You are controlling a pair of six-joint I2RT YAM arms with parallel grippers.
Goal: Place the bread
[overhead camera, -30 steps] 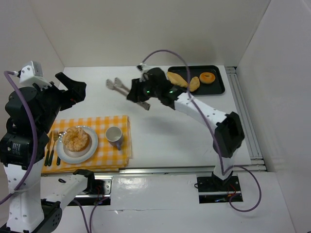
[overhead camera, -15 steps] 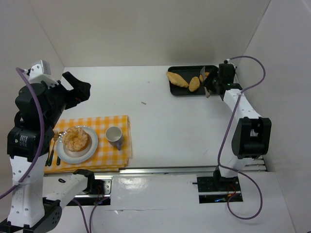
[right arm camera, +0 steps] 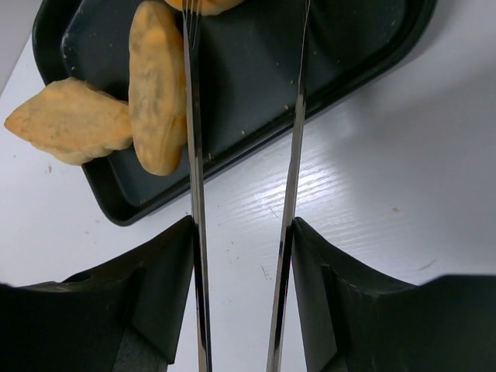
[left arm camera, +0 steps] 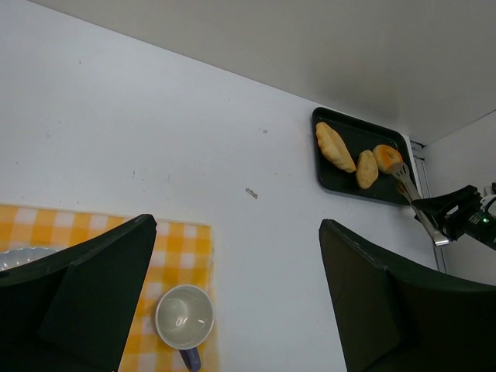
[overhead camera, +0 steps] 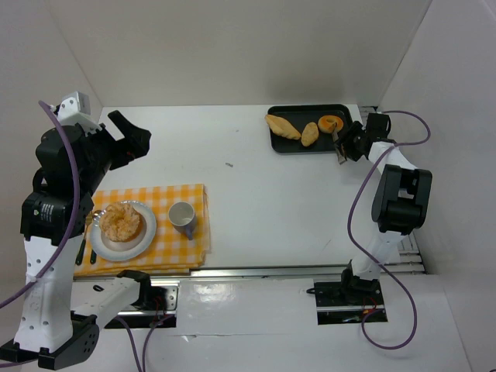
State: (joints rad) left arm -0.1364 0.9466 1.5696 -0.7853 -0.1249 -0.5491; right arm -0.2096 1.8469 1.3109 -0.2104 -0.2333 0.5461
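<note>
1. The black tray at the far right holds all the bread: a long bread, an oval bread and a round bread.
2. The white plate, on the checked cloth, carries one pastry.
3. The cup beside it looks empty.
4. The table is white, with white walls around.
5. My right gripper clamps the tongs; their blades stand apart over the tray, gripping nothing.
6. My left gripper is spread wide, with nothing in it.

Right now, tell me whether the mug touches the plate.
Apart. The top external view shows a strip of checked cloth between the plate rim and the mug.
</note>
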